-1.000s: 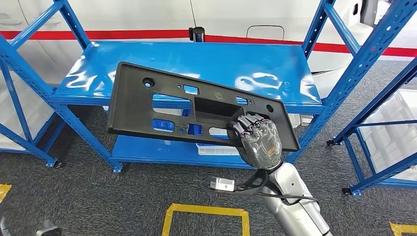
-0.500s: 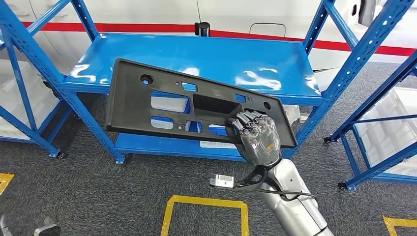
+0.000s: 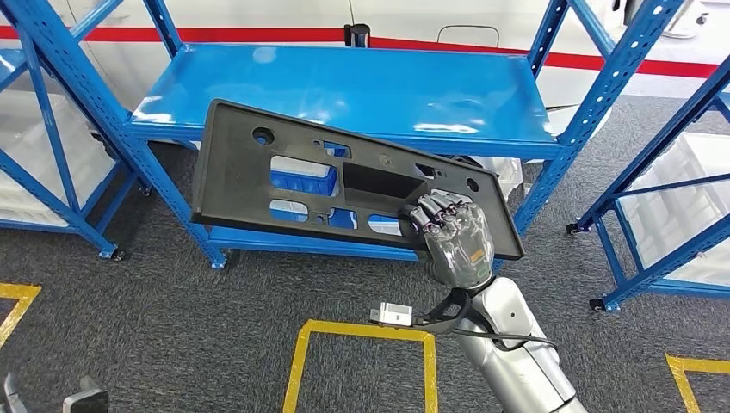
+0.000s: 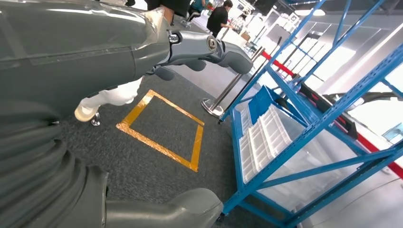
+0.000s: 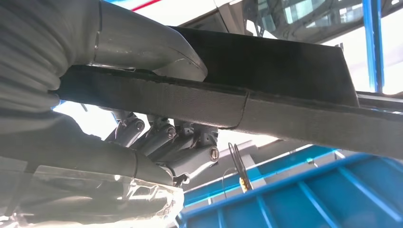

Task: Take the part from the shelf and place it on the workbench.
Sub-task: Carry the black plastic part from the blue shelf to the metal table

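Note:
The part is a long black plastic panel [image 3: 258,176] with several cut-outs, held in the air in front of the blue shelf [image 3: 344,86], tilted down toward its right end. My right hand [image 3: 449,237] grips its lower right edge; in the right wrist view the thumb [image 5: 142,40] presses one face of the panel [image 5: 266,61] and the fingers [image 5: 166,142] wrap the other. My left hand [image 4: 95,71] hangs over the floor with its fingers apart and nothing in it.
Blue rack uprights [image 3: 620,77] stand on both sides of the shelf, with another rack [image 3: 680,215] holding white bins at the right. Yellow tape squares [image 3: 366,361] mark the grey carpet below. People stand far off in the left wrist view [image 4: 218,16].
The whole view has shifted: the shelf now sits a little higher and farther off. The panel stays gripped in my right hand, in the same place relative to me.

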{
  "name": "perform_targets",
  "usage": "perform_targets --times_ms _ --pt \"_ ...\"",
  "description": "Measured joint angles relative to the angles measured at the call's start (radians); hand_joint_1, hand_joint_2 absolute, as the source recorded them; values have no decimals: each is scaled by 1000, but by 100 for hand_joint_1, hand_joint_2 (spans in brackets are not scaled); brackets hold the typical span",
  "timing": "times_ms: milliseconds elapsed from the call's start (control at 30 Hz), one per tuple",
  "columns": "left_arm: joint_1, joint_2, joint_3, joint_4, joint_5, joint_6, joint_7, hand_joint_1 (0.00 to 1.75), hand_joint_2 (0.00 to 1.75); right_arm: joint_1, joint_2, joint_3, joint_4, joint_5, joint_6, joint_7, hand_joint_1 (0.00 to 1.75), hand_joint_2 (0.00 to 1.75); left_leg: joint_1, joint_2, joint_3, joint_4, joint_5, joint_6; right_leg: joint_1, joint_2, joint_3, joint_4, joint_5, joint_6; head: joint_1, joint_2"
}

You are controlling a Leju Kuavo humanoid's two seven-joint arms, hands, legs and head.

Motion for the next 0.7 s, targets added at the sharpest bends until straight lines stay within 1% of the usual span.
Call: perform_targets --times_ms 33,67,100,133,167,200,233,267,300,333,367,400,433,467,500,533,567,600,633,667,700 --pt "1 0 0 0 0 0 0 0 175 0 0 0 0 0 0 0 175 175 2 -2 -7 16 -22 -6 -4 -2 -7 1 9 -9 -1 0" --pt "2 0 0 0 0 0 0 0 175 -1 1 1 1 0 0 0 175 175 6 -3 -20 50 -60 -13 -9 -4 -14 0 19 -17 -2 0" --pt "2 0 0 0 0 0 0 0 175 -1 2 1 1 0 0 0 175 175 9 -4 -36 105 -112 -19 -7 -6 -23 1 29 -23 -3 0" --pt "2 0 0 0 0 0 0 0 175 -1 2 2 1 0 0 0 175 175 12 -4 -54 173 -159 -25 -6 -7 -35 2 40 -27 -3 0" --pt "3 0 0 0 0 0 0 0 175 0 3 2 1 0 0 0 175 175 14 -4 -68 235 -190 -30 -5 -7 -48 4 51 -27 -4 0" --pt "3 0 0 1 0 0 0 0 175 0 3 2 2 0 0 0 175 175 16 -4 -70 276 -199 -33 -5 -7 -63 7 61 -25 -4 0" --pt "3 0 0 1 0 0 0 0 175 1 3 2 2 0 0 0 175 175 18 -4 -54 281 -187 -35 -5 -7 -78 11 70 -23 -4 0" --pt "2 0 0 1 0 0 0 0 175 1 3 2 3 0 0 0 175 175 21 -4 -19 247 -164 -36 -6 -7 -91 16 76 -19 -4 0" --pt "2 0 0 1 0 0 0 0 175 1 3 2 3 0 0 0 175 175 24 -4 32 181 -146 -36 -7 -6 -102 22 81 -14 -4 0" --pt "1 0 -1 1 0 0 0 0 175 0 3 2 3 0 0 0 175 175 25 -5 83 110 -141 -35 -6 -6 -111 27 86 -9 -4 0" --pt "0 0 -1 1 0 0 0 0 175 -1 3 2 3 0 0 0 175 175 23 -7 120 54 -141 -31 -5 -6 -117 31 91 -2 -4 0" --pt "-1 0 -1 2 0 0 0 0 175 -2 3 2 3 0 0 0 175 175 20 -8 140 21 -147 -26 -4 -6 -121 33 96 4 -3 0" --pt "-1 0 -1 2 0 0 0 0 175 -4 4 2 4 0 0 0 175 175 15 -10 142 11 -148 -18 -3 -6 -124 32 102 12 -3 0" --pt "-1 0 -1 2 0 0 0 0 175 -4 5 2 4 0 0 0 175 175 12 -10 136 10 -141 -8 -3 -7 -128 30 109 19 -2 0" --pt "-2 0 -1 2 0 0 0 0 175 -5 5 2 4 0 0 -1 175 175 11 -7 129 6 -132 3 -3 -6 -134 33 110 25 -2 0" --pt "-2 -1 -1 2 1 0 0 0 175 -5 5 1 4 0 0 -1 175 175 11 -4 119 2 -121 15 -3 -5 -147 47 98 25 -1 0" --pt "-3 -1 -1 2 1 0 0 0 175 -5 4 1 4 0 0 -1 175 175 11 -1 107 -2 -108 27 -2 -4 -166 79 70 22 0 0" --pt "-3 -1 -1 2 1 0 0 0 175 -4 4 0 4 0 0 -1 175 175 11 1 93 -3 -96 34 -3 -3 -188 131 29 15 2 0" --pt "-3 -1 -1 2 -2 0 0 0 175 -4 4 0 5 1 0 -1 175 175 9 2 78 -3 -85 39 -3 -1 -212 198 -16 9 4 0" --pt "-2 -1 0 2 -17 0 0 0 175 -2 4 -1 5 6 0 1 175 175 8 2 64 -3 -74 41 -4 -1 -229 264 -50 9 5 0" --pt "0 -1 1 3 -44 0 0 0 175 2 4 -4 5 13 0 5 175 175 6 2 50 -2 -63 42 -4 -1 -234 312 -67 12 5 0"
